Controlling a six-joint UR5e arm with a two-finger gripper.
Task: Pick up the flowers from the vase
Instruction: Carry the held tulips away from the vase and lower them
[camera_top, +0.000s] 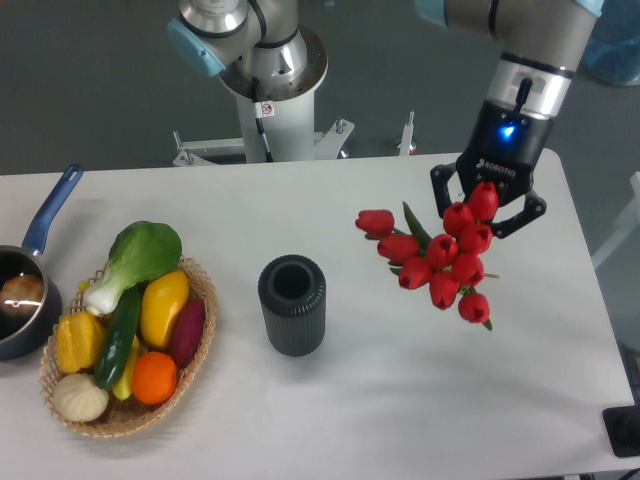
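Camera view from above shows a white table (330, 420) with the robot arm reaching over its right side. The gripper (487, 203) points down, and its two black fingers (443, 188) sit on each side of the top of the flowers (440, 262), pinching them. The flowers are out of the vase. The red buds bunch up right under the gripper and spread down and to the left of it, with one bud sticking out far to the left. A few green leaves peek out between the buds. The stems cannot be seen from here. Whether the flowers touch the table or hang just above it cannot be told.

The vase (292, 304) stands upright near the middle of the table, well to the left of the flowers and apart from them. Its round mouth is open and dark inside.

On the left side sits a wicker basket (196, 345) full of play food: a green leafy vegetable (140, 257), a yellow pepper, an orange and more. A saucepan (28, 290) with a blue handle rests at the left edge, just beside the basket.
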